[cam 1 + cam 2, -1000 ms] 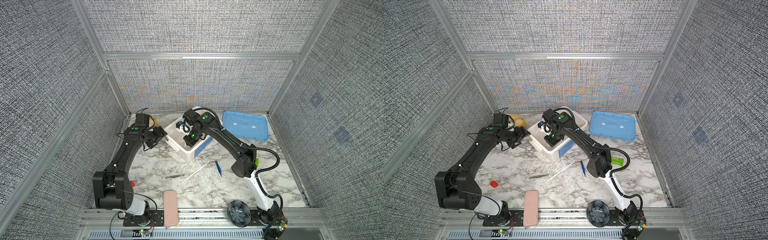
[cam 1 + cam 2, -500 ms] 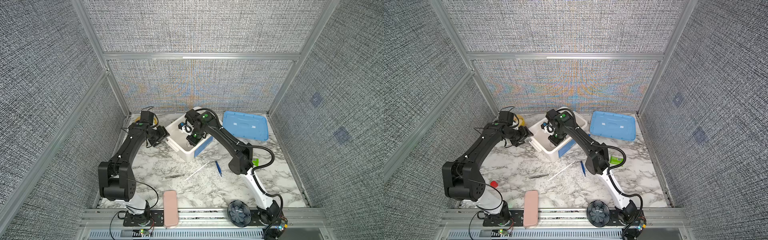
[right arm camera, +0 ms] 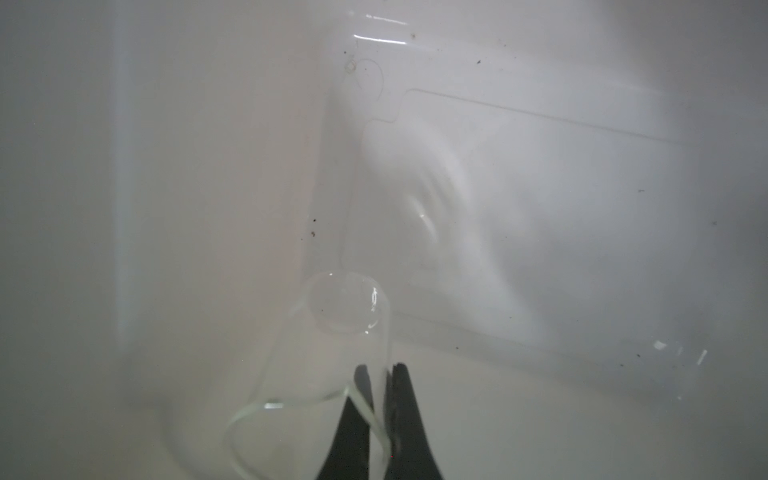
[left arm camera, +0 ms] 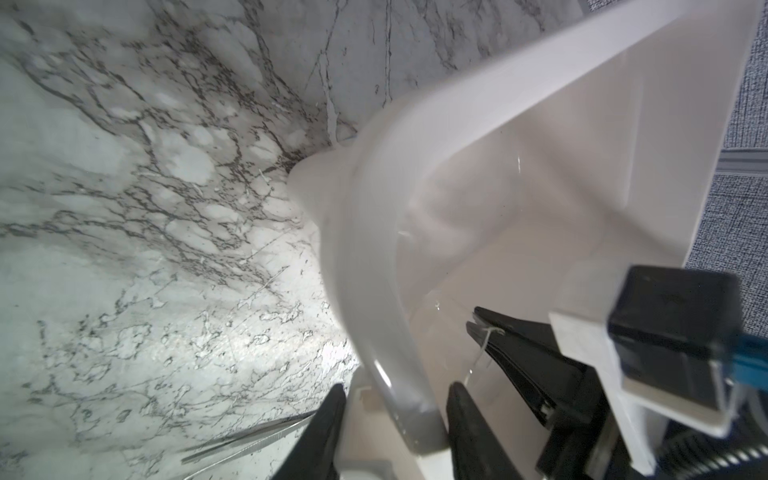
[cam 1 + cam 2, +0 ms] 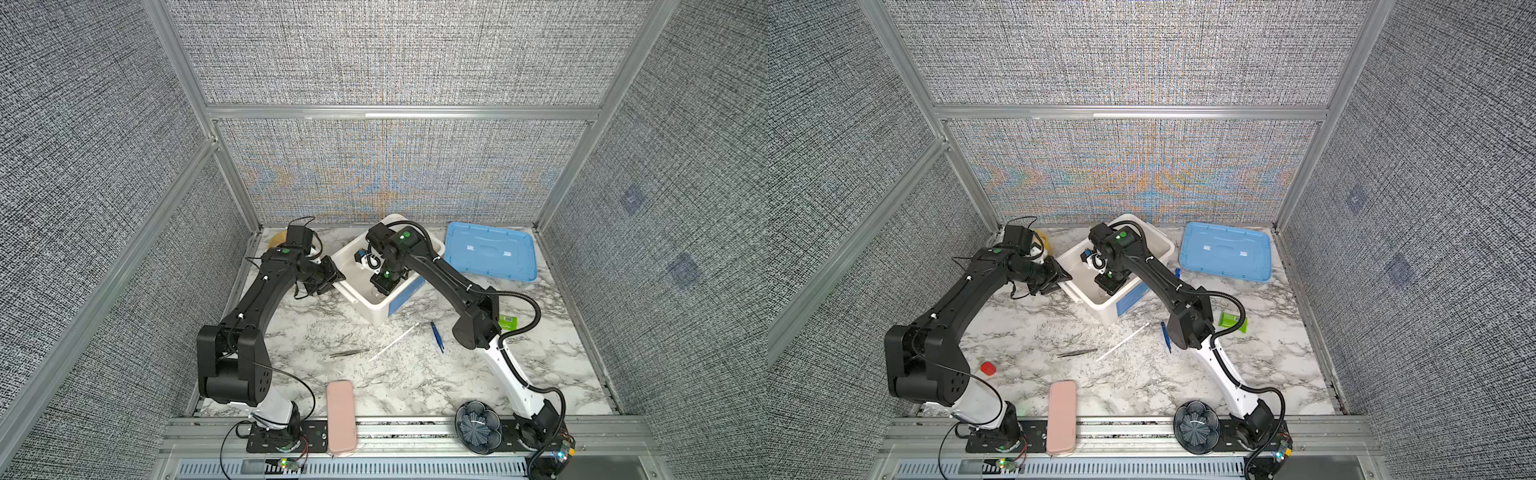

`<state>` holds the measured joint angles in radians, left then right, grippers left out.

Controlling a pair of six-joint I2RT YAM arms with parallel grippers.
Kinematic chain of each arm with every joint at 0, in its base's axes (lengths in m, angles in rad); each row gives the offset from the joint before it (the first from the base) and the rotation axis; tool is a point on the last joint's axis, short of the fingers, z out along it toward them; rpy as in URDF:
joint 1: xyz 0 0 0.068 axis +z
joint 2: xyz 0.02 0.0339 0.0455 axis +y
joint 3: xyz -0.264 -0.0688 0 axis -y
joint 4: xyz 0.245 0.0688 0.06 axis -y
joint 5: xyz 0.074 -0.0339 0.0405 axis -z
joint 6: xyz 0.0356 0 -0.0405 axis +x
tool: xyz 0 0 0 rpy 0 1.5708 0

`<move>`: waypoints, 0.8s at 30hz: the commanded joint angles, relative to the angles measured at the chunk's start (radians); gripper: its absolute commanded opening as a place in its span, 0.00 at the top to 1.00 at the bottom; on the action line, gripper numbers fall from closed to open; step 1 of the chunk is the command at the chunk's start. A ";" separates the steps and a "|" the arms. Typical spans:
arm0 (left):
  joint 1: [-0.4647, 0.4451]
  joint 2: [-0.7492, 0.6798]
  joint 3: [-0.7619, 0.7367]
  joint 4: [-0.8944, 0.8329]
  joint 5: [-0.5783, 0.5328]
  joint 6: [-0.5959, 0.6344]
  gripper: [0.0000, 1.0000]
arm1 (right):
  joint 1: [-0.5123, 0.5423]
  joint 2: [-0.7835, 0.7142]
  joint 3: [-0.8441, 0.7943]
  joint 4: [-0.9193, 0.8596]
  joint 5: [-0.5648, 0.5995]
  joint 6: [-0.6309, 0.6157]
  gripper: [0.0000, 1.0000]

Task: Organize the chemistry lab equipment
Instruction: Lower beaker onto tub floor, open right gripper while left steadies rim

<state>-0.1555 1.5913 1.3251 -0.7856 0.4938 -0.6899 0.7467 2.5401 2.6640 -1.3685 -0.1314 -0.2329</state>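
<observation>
Left gripper (image 5: 332, 276) has closed in on the white bin (image 5: 376, 313) over the last second and now sits at the bin's 9 o'clock corner. Left wrist view: its fingers (image 4: 328, 432) straddle the bin rim, one outside and one inside, narrowly apart. Can't tell whether they actually clamp it.

Right gripper (image 3: 380, 370) has dipped slightly deeper into the bin. Its jaws are pinched together on the wall of the small clear glass vessel (image 3: 332, 332), one finger inside the mouth, one outside. Vessel hangs tilted inside the bin, close to its floor; contact with the floor can't be confirmed.

Bin sits at 12 o'clock on the marble worktop (image 5: 415, 386), with the blue lid (image 5: 488, 257) flat at its 3 o'clock.

Loose at worktop centre, unmoved: grey metal tweezers (image 5: 349, 353), thin white rod (image 5: 392, 342) at their 3 o'clock, blue tweezers (image 5: 436, 336) at the rod's 3 o'clock. None touch.

Pink case (image 5: 340, 415) lies at the 6 o'clock edge, red cap (image 5: 988, 368) at 8 o'clock.
</observation>
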 commanded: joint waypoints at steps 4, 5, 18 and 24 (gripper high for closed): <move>-0.007 -0.028 -0.019 -0.029 0.061 0.009 0.60 | 0.003 0.012 0.012 -0.023 0.020 -0.001 1.00; -0.011 -0.033 -0.025 -0.023 0.073 0.006 0.60 | 0.003 0.015 0.012 -0.023 0.023 0.000 1.00; -0.029 -0.083 -0.092 -0.032 0.062 0.013 0.54 | 0.038 0.061 0.010 -0.084 0.103 -0.075 1.00; -0.030 -0.120 -0.110 -0.014 0.065 0.007 0.48 | 0.037 0.066 -0.014 -0.101 0.127 -0.087 1.00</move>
<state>-0.1837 1.4868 1.2182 -0.8001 0.5591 -0.6888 0.7845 2.6083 2.6583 -1.4376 -0.0235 -0.3019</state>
